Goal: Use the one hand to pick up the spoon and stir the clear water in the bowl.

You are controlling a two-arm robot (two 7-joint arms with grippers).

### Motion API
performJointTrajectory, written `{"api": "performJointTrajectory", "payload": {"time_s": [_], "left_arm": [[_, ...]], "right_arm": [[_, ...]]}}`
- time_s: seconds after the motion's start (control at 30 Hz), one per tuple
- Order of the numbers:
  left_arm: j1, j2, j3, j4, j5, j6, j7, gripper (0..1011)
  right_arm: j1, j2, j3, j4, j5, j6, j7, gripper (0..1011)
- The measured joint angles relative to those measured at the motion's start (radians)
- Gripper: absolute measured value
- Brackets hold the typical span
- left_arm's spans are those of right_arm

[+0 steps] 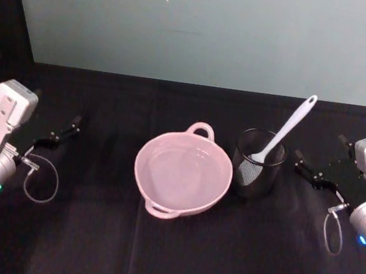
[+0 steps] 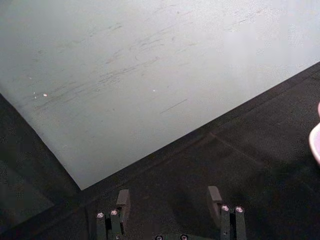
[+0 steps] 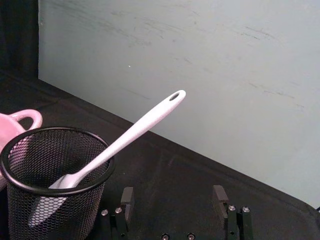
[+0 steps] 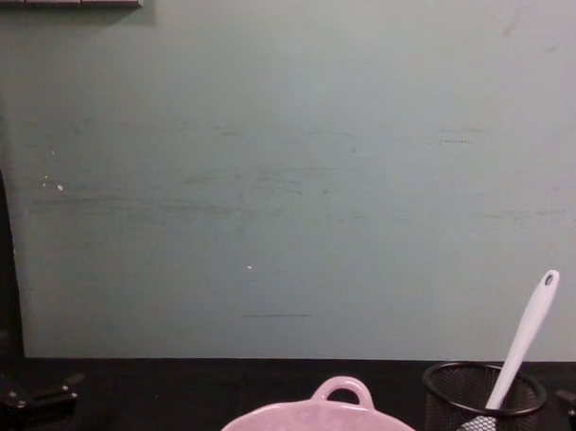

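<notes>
Two hands flank the pink bowl (image 1: 138,166), one on each side and both well apart from it, over the black surface (image 1: 90,239). The left hand (image 2: 168,197), off to the bowl's left, has its fingers spread wide with nothing between them. The right hand (image 3: 172,194), to the bowl's right and beyond the mesh cup (image 1: 258,178), is spread just as wide and holds nothing.

The white spoon (image 1: 284,133) stands head-down in that black wire-mesh cup, which sits just beside the bowl's right side; whether cup and bowl touch cannot be told. The spoon's handle leans up and away from the bowl, its holed end well above the cup's rim.

The clear water (image 1: 182,173) shows as a faint sheen inside the bowl. The bowl has a loop handle on its far rim and another on its near rim.
</notes>
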Motion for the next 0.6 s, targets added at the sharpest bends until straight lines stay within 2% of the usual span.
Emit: {"api": "performJointTrajectory", "payload": {"time_s": [0.5,0.6], "left_arm": [[0.0,0.0,0.0,0.0,0.0,0.0,0.0,1011],[0.0,0.0,0.0,0.0,0.0,0.0,0.0,1011]], "right_arm": [[0.0,0.0,0.0,0.0,0.0,0.0,0.0,1003],[-0.014,0.003,0.01,-0.028,-0.014,0.018,-0.014,1003]]}}
